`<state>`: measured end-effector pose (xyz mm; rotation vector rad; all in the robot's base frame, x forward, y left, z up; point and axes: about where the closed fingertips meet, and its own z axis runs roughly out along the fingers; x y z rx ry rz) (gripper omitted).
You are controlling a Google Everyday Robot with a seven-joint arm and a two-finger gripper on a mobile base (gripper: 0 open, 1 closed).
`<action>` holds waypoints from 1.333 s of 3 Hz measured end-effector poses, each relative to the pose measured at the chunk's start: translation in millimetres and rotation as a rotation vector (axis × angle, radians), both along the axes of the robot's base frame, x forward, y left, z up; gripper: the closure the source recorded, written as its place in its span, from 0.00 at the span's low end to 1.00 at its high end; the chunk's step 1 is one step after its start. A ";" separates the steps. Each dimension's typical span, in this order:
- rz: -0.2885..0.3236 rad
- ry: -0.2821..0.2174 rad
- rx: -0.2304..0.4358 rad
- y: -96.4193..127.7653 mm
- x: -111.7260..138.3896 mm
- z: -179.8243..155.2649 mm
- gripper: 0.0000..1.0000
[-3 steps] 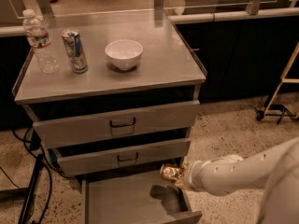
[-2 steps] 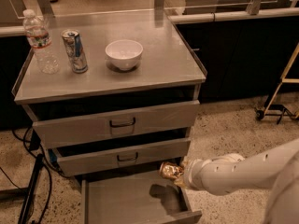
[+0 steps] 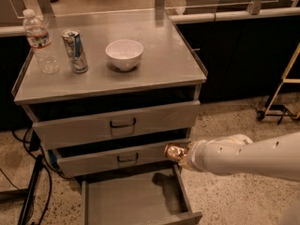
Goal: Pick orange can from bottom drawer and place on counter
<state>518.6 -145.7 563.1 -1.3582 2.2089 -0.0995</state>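
The small, shiny gold-orange metal can (image 3: 172, 151) (uneven surface, glinting) is clamped in the fingers of the white arm's gripper (image 3: 177, 153), above the right side of the open grey steel bottom drawer (image 3: 124, 203). On the brushed-steel counter (image 3: 161, 67), at left, stand one clear plastic bottle (image 3: 41, 43) and one blue-and-silver can (image 3: 75, 50), and near the middle one white bowl (image 3: 124, 54).
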 end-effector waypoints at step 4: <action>-0.055 -0.128 -0.028 -31.8 38.3 97.2 1.00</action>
